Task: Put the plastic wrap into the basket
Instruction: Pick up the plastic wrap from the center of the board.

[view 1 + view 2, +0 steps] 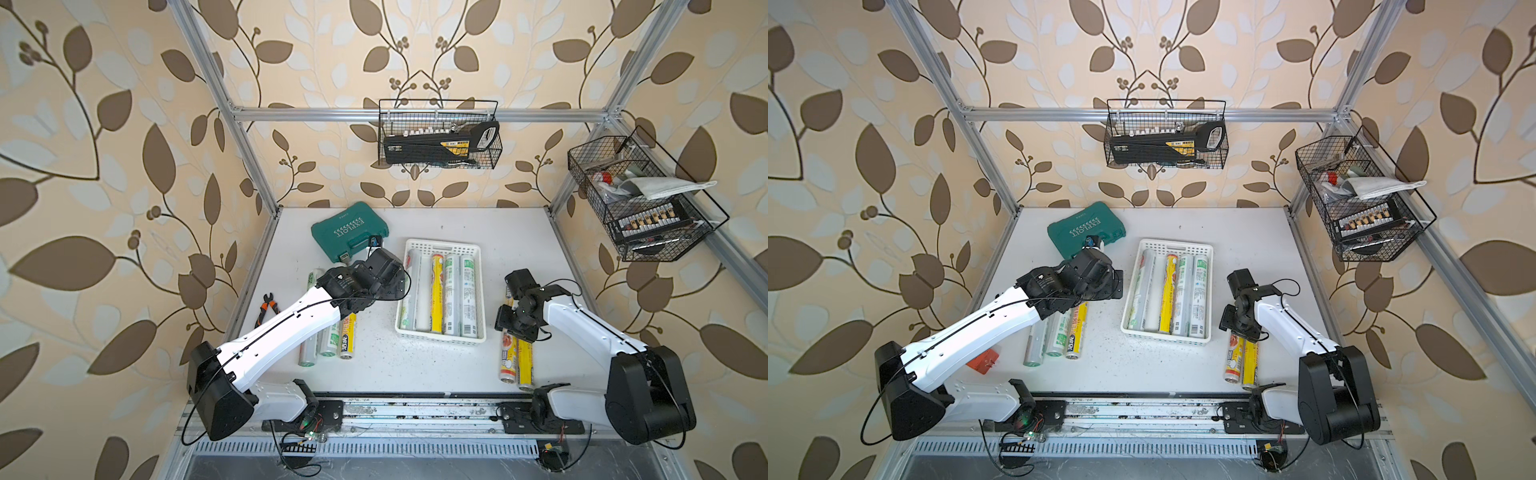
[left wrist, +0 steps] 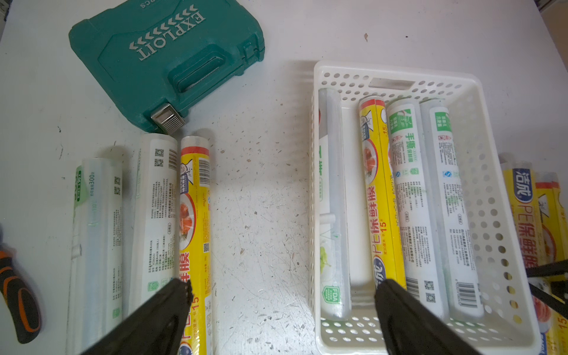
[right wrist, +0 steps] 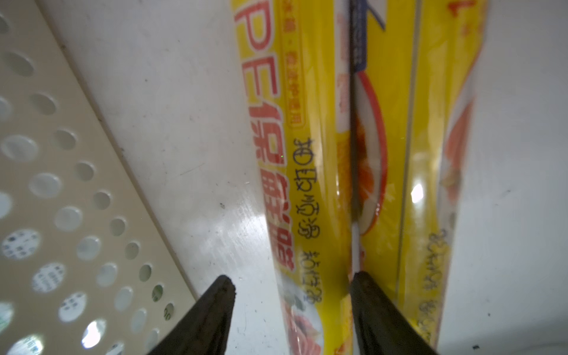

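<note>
So the white table (image 1: 519, 249) is the big thing here. The white basket (image 1: 442, 245) sits between the two grippers, just right of the left gripper (image 2: 282, 285) and just left of the right gripper (image 3: 292, 276). Four rolls of plastic wrap (image 1: 452, 295) already lie in it side by side: one yellow, the rest silvery-white with green print.

A green tool case (image 1: 349, 230) lies past the left gripper's tips, further back. Three more rolls (image 2: 153, 199) lie side by side under the left arm, two silvery and one yellow.

The left gripper hangs above the table with its jaws spread wide and nothing between them. One finger (image 2: 166, 313) is over that yellow roll, the other over the basket's near end.

The right gripper is down low over two yellow rolls (image 1: 509, 361) pressed together beside the basket. Its jaws are apart and straddle the roll nearer the basket. One finger is at the seam between the two, the other over bare table with a gap to the roll, so no pinch.

Orange-handled pliers (image 1: 269, 308) lie left of the left arm.
</note>
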`<state>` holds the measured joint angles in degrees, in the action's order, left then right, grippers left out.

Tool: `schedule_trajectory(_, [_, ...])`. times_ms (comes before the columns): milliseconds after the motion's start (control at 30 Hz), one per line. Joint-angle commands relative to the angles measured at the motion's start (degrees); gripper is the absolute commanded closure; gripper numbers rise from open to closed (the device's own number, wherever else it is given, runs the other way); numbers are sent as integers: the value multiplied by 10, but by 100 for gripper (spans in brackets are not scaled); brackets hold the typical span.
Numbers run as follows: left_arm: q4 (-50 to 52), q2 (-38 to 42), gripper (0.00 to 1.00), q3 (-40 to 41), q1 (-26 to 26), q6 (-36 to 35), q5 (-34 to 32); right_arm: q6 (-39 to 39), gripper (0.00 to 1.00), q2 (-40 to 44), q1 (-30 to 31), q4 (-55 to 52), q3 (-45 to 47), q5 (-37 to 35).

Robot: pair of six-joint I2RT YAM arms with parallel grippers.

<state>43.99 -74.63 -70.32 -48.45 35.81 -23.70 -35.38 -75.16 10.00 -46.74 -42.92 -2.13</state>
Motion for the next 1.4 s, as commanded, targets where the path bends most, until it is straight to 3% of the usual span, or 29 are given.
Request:
schedule_trajectory(0, [2, 0, 1, -11, -2, -12, -3, 7, 38, -10, 3, 15, 6, 5])
schedule_trajectory(567, [5, -12, 1, -21, -2, -8, 4, 20, 42, -66, 4, 32, -11, -9])
schedule_trajectory(767, [3, -13, 1, -20, -2, -7, 7, 23, 57, -69, 4, 30, -14, -17])
schedule_trajectory(1000, [6, -13, 1, -17, -2, -5, 7, 12, 63, -59, 42, -24, -48, -67])
schedule_trajectory(1367, [13, 9, 1, -10, -2, -7, -4, -24, 63, -5, 101, -121, -119, -119])
